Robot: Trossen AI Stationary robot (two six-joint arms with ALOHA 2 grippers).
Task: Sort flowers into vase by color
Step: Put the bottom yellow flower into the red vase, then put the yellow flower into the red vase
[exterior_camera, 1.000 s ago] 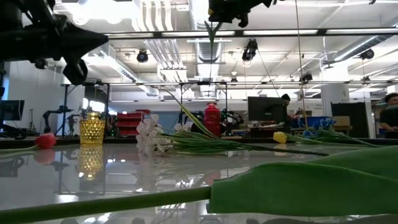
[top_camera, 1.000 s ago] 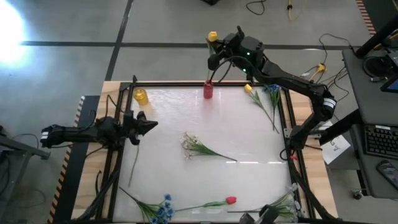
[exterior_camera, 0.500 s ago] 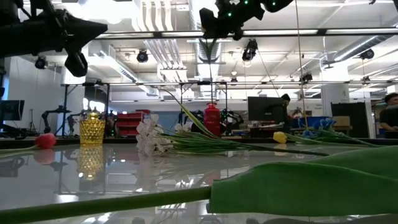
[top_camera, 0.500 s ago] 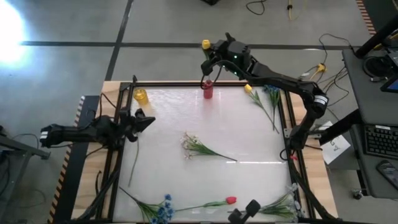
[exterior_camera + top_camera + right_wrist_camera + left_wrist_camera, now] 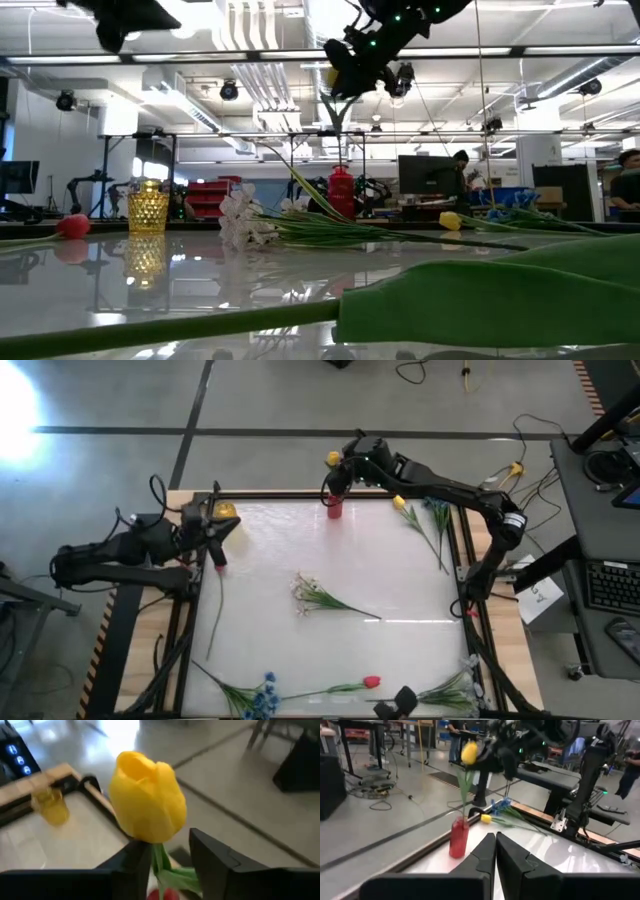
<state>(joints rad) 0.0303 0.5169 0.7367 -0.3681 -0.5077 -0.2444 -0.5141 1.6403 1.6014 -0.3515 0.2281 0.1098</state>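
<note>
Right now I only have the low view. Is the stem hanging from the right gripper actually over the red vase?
Observer: Yes. In the left wrist view the stem runs down to the red vase's neck.
Operator: Which flower is it?
Observer: A yellow tulip. The right gripper is opening around its stem just under the head.
Operator: And the left gripper?
Observer: The left gripper is shut and empty. The high view puts it beside the yellow vase, near the table's left edge.

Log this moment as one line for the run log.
right pincer: opening around yellow tulip, stem in red vase | left pincer: shut, raised near yellow vase
</note>
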